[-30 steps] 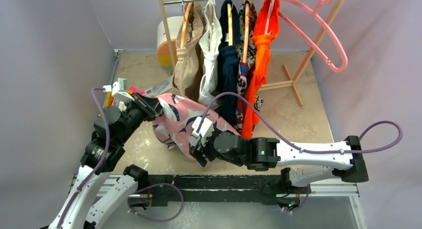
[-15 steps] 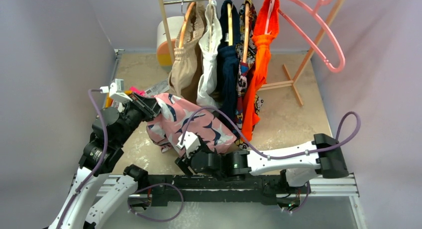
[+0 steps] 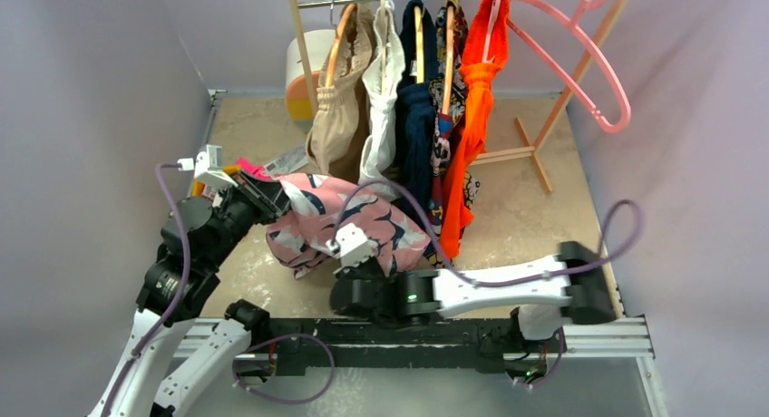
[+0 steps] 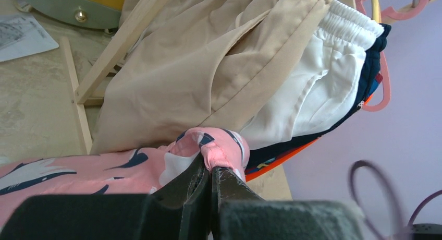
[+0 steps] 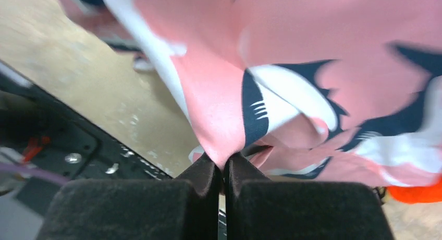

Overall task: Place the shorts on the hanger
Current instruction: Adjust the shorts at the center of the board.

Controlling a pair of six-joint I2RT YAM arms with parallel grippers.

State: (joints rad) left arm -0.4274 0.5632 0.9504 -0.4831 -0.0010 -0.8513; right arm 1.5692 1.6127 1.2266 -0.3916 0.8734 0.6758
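Clamping soft pink, navy-swirled fabric shorts [image 3: 319, 210] in fully closed left gripper [image 4: 209, 165] and fully closed right gripper [image 5: 224, 165].

Centre of the top view: the shorts [image 3: 349, 225] are showing soft pink, carrying a navy-and-white swirl print. Upper right: the hanger [image 3: 594, 59] is showing plain pink. Upper middle, left to right — beige garment [image 3: 340, 118], white garment [image 3: 383, 109], navy garment [image 3: 417, 127], dark multicoloured garment [image 3: 444, 147], bright orange garment [image 3: 472, 118] — only the fourth is bearing a pattern. The table [image 3: 544, 218] is showing pale marbled beige; the wall [image 3: 91, 91] is showing lilac.
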